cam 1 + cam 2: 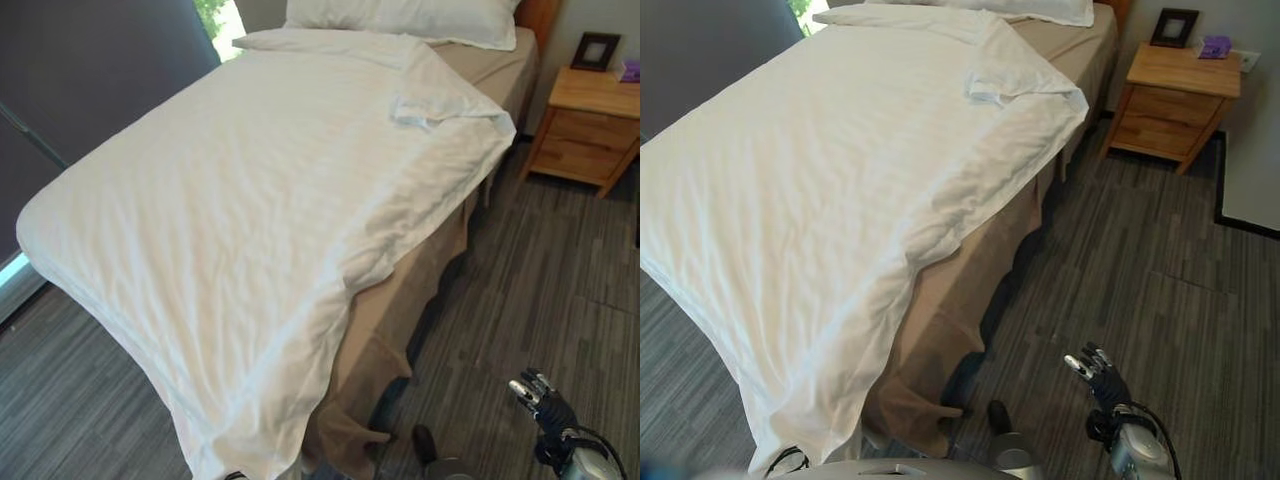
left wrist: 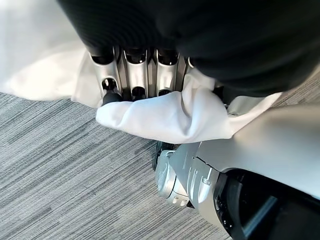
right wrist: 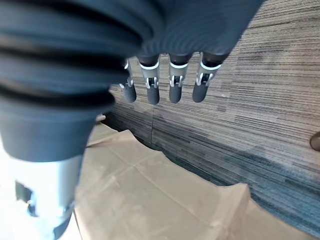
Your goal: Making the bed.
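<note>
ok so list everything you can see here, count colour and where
duvet: one, white, spread over the bed, near corner hanging off the foot, a fold turned back on the right edge near the head
pillow: one, white, at the head of the bed
bed skirt: one, tan, hanging down the bed's right side to the floor
nightstand: one, light wood, right of the bed's head
picture frame: one, dark, on the nightstand
small purple object: one, on the nightstand beside the frame
floor: grey striped carpet
left hand: fingers curled round a fold of the duvet
right hand: low at the right, over the floor, fingers relaxed, holding nothing
</note>
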Motion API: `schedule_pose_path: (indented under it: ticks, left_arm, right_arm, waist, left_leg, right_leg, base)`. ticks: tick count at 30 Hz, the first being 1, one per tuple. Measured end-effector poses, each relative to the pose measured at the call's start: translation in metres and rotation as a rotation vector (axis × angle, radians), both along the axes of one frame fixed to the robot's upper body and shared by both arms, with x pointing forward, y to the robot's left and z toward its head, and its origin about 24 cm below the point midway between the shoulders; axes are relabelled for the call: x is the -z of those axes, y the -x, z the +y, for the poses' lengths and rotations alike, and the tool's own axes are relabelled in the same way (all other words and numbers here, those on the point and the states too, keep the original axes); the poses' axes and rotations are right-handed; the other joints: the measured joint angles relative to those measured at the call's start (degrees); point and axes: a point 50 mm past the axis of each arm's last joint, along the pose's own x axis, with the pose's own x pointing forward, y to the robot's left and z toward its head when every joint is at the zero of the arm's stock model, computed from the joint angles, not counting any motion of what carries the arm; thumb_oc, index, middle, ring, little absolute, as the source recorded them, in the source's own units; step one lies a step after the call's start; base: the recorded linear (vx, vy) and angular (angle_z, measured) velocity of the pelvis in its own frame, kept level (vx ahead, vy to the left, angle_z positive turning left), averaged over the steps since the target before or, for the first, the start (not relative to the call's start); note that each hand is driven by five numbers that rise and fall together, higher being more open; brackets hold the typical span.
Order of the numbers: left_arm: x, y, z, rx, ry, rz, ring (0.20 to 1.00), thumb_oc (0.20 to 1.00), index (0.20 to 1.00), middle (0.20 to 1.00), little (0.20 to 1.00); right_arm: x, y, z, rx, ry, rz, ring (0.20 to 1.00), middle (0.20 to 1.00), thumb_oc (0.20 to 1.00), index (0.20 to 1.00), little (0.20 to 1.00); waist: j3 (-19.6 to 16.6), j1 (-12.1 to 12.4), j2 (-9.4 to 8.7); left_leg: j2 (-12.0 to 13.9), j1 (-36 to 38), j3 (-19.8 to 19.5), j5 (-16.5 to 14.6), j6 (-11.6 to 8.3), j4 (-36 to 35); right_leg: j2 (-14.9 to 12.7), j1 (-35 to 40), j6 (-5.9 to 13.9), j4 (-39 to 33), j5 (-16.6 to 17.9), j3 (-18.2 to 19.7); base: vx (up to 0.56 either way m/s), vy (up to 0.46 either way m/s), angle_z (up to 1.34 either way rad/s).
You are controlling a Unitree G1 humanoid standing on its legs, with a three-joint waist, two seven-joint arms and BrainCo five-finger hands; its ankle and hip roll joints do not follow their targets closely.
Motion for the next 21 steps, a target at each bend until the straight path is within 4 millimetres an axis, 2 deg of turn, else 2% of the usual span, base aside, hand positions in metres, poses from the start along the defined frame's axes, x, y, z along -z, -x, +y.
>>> schedule_pose_path:
  ticks: [4,5,6,9,12,14,15,18,21]
  left_arm:
    - [-0.001,-0.001,0.002,0.005,0.004,0.013,0.200,0.200,0.200,0.200,0.200]
    - [-0.001,-0.001,0.002,0.005,0.004,0.013,0.511,0.511,0.511,0.511,0.511]
    - [0.000,0.000,0.001,0.006,0.007,0.018,1.000,1.000,1.000,1.000,1.000]
    - [0.003,0.006,0.001,-0.017,0.006,0.054,1.000,1.000,1.000,1.000,1.000]
    - [0.002,0.009,0.009,0.011,-0.013,0.095,1.000,1.000,1.000,1.000,1.000]
    - [0.004,0.035,0.011,-0.007,-0.012,0.167,1.000,1.000,1.000,1.000,1.000]
    - [0.007,0.057,0.000,0.002,0.014,0.224,1.000,1.000,1.000,1.000,1.000]
    - [0.008,0.084,-0.013,0.055,0.053,0.311,1.000,1.000,1.000,1.000,1.000]
    - [0.008,0.085,-0.016,0.060,0.072,0.307,1.000,1.000,1.000,1.000,1.000]
  right_arm:
    - [-0.003,-0.005,0.000,-0.006,0.002,-0.015,1.000,1.000,1.000,1.000,1.000]
    - [-0.003,-0.005,0.000,-0.007,0.002,-0.015,1.000,1.000,1.000,1.000,1.000]
    - [-0.003,-0.006,0.000,-0.008,0.002,-0.018,1.000,1.000,1.000,1.000,1.000]
    - [-0.003,-0.007,0.000,-0.009,0.001,-0.018,1.000,1.000,1.000,1.000,1.000]
    - [-0.002,-0.007,0.002,-0.016,-0.002,-0.012,1.000,1.000,1.000,1.000,1.000]
    - [-0.001,-0.007,0.005,-0.029,-0.009,-0.003,1.000,1.000,1.000,1.000,1.000]
    - [-0.001,-0.008,0.005,-0.034,-0.012,-0.005,1.000,1.000,1.000,1.000,1.000]
    - [-0.001,-0.008,0.005,-0.043,-0.014,-0.010,1.000,1.000,1.000,1.000,1.000]
    - [-0.001,-0.006,0.005,-0.040,-0.014,-0.005,1.000,1.000,1.000,1.000,1.000]
  waist:
    - [0.03,0.00,-0.04]
    - [0.03,0.00,-0.04]
    - [0.02,0.00,-0.04]
    - [0.01,-0.04,-0.01]
    - [0.01,0.04,-0.07]
    - [-0.04,0.18,-0.23]
    - [0.01,0.17,-0.50]
    - [-0.07,0.34,-1.75]
    - [0.09,0.49,-2.73]
  left_leg:
    - [-0.05,-0.07,0.13,-0.06,0.00,0.00]
    - [-0.05,-0.07,0.13,-0.06,0.00,-0.01]
    - [-0.05,-0.05,0.12,-0.07,0.00,0.00]
    - [-0.04,0.17,0.11,-0.06,0.00,0.01]
    - [-0.01,0.44,0.07,-0.06,0.00,0.01]
    - [0.06,0.77,-0.01,-0.17,0.07,-0.01]
    - [-0.11,0.78,0.04,-0.18,0.09,0.00]
    - [-0.37,0.92,0.56,-0.12,0.17,0.01]
    - [-0.66,0.62,1.66,-0.27,0.50,0.10]
  right_leg:
    - [-0.02,0.03,0.00,0.00,0.00,0.33]
    - [-0.02,0.04,0.00,0.00,0.00,0.33]
    - [-0.02,0.05,0.00,0.00,0.00,0.33]
    - [0.01,0.06,0.01,0.00,0.02,0.32]
    - [0.04,0.34,0.01,0.02,0.02,0.23]
    - [0.05,1.02,0.03,0.01,-0.07,0.02]
    - [-0.06,0.90,0.06,0.12,-0.05,0.09]
    - [-0.16,0.42,0.19,0.25,0.18,0.65]
    - [-0.22,-0.33,0.20,0.29,0.46,1.15]
  base:
    - [0.00,0.002,-0.01]
    - [0.00,0.000,0.00]
    - [0.00,0.000,0.00]
    - [0.00,0.000,0.00]
    - [0.00,0.000,0.00]
    - [-0.02,0.012,0.01]
    - [-0.05,0.039,0.00]
    - [-0.04,0.055,-0.04]
    - [-0.16,0.030,-0.22]
